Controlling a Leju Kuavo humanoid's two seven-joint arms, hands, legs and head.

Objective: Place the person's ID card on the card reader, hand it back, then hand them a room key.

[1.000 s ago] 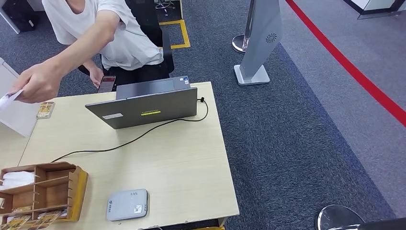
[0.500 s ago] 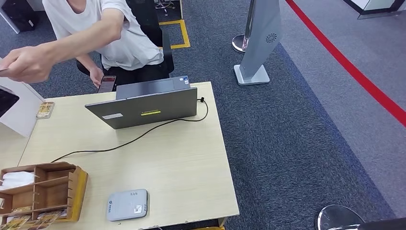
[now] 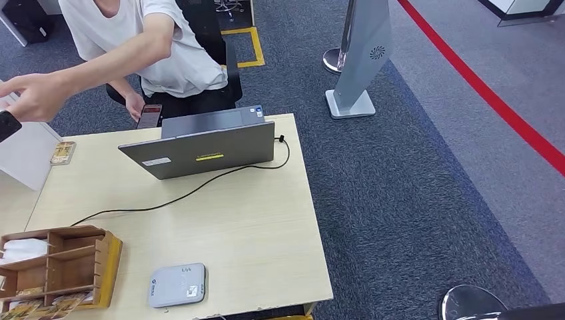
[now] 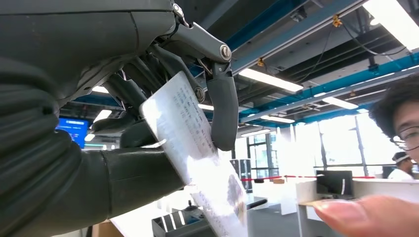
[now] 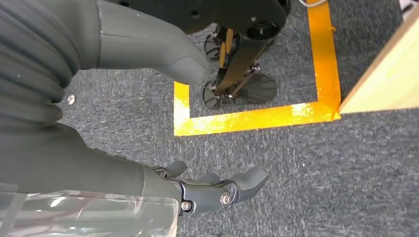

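Observation:
In the left wrist view my left hand (image 4: 163,133) pinches the white printed ID card (image 4: 197,153) between thumb and fingers, raised in the air. A person's fingertip (image 4: 365,217) sits just off the card's free end, not touching it. In the head view that hand (image 3: 6,124) is a dark tip at the far left edge, right under the person's outstretched hand (image 3: 33,97). The grey card reader (image 3: 176,285) lies near the table's front edge. A wooden rack (image 3: 63,267) with key cards stands at the front left. My right hand (image 5: 217,190) hangs by the floor, fingers apart and holding nothing.
A grey laptop (image 3: 200,148) stands at the table's far side, its black cable (image 3: 166,200) trailing across the top. A white stand (image 3: 23,157) sits at the left edge. The seated person holds a phone (image 3: 148,115) in the other hand. Grey carpet lies to the right.
The person's hand has let go of the white card. My left hand came up at the left edge and now holds the card; the person's fingers have spread.

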